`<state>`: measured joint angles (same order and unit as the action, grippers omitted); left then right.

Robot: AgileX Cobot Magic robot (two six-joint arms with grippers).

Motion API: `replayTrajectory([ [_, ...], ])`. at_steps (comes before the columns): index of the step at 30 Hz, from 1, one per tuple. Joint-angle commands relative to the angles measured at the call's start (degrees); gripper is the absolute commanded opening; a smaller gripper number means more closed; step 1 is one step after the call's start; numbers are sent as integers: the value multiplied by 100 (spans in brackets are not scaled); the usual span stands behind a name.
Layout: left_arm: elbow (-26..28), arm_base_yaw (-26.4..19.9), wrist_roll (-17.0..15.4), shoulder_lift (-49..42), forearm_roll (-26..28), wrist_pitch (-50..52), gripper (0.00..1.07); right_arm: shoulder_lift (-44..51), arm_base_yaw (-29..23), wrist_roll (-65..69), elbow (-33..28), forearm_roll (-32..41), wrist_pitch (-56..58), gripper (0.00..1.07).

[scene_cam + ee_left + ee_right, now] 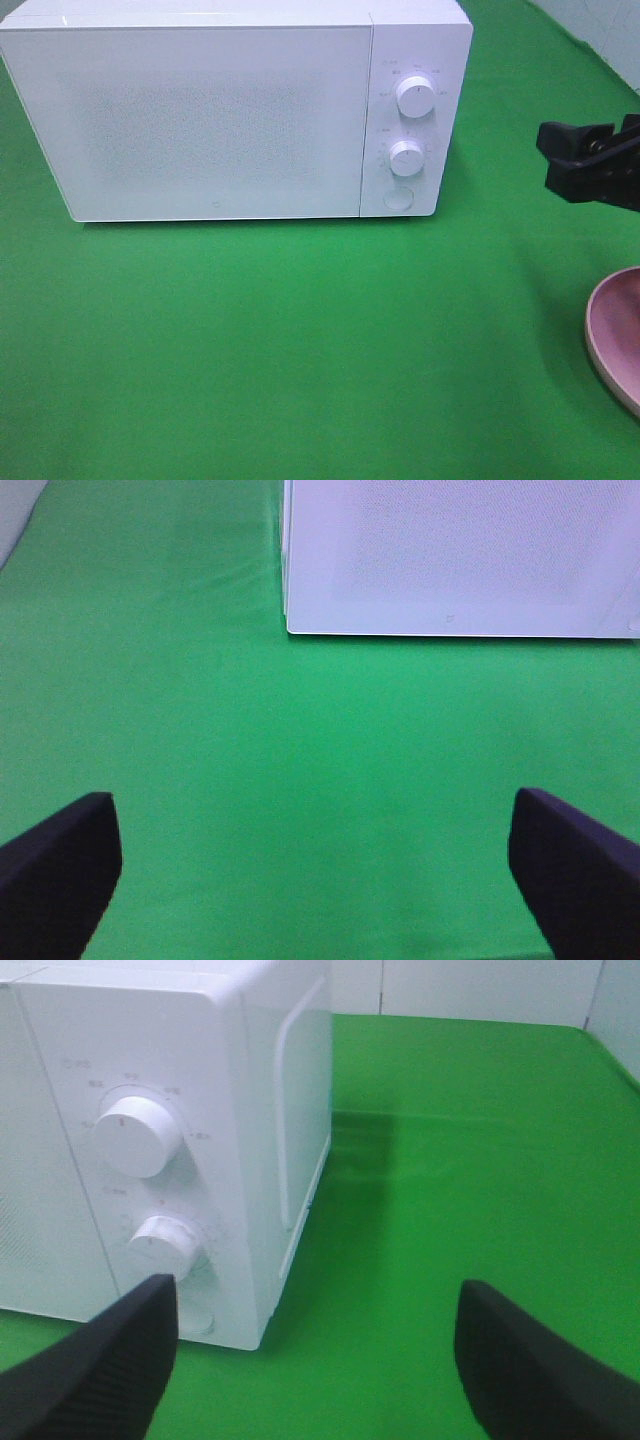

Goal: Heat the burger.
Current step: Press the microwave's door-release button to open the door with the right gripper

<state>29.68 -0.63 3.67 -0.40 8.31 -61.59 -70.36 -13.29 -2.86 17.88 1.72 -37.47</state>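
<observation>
The burger is out of view in every frame. A white microwave (215,120) stands at the back of the green cloth with its door shut, and it also shows in the left wrist view (460,560) and the right wrist view (150,1150). My right gripper (560,160) hovers open to the right of the microwave's dial panel, with nothing between its fingers (100,1360). My left gripper (315,880) is open and empty over bare cloth, in front of the microwave's left front corner. It does not show in the exterior view.
A pink plate (615,335) is cut off by the right edge, and the part that shows is bare. The microwave panel carries two white knobs (415,97) (405,158) and a round button (398,198). Green cloth (300,350) covers the table.
</observation>
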Motion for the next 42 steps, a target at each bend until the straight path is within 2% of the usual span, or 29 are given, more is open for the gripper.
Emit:
replayTrajectory([
  [1,-23,34,0,-86,11,46,98,-286,-602,-831,-120,859,-573,74],
  [4,-23,34,0,-86,11,46,98,-372,-768,-1031,-138,1134,-670,74],
  [5,-23,34,0,-86,11,46,98,-521,-1112,-1404,-143,1696,-779,74],
  [6,-23,34,0,-86,11,46,98,-521,-1112,-1404,-143,1696,-779,74],
  [8,-23,34,0,-86,11,46,98,-842,-1868,-2063,-143,2779,-1461,74],
  [9,-23,34,0,-86,11,46,98,-842,-1868,-2063,-143,2779,-1461,74],
  [10,-23,34,0,-86,11,46,98,-1037,-2200,-2240,-143,3203,-1885,74],
  [11,-23,34,0,-86,11,46,98,-1037,-2200,-2240,-143,3203,-1885,74],
  [14,-23,34,0,-86,11,46,98,-1392,-2687,-2315,-132,3804,-2441,74],
  [17,-23,34,0,-86,11,46,98,-1490,-2836,-2315,-126,4011,-2573,74],
  [19,-23,34,0,-86,11,46,98,-1753,-3277,-2263,-126,4555,-3014,74],
  [26,-23,34,0,-86,11,46,98,-2120,-3633,-1530,-126,4647,-3134,74],
  [38,-23,34,0,-86,11,46,98,-2561,-3633,-722,-126,4601,-3386,74],
  [42,-23,34,0,-86,11,46,98,-2561,-3633,-160,-126,4589,-3524,70],
])
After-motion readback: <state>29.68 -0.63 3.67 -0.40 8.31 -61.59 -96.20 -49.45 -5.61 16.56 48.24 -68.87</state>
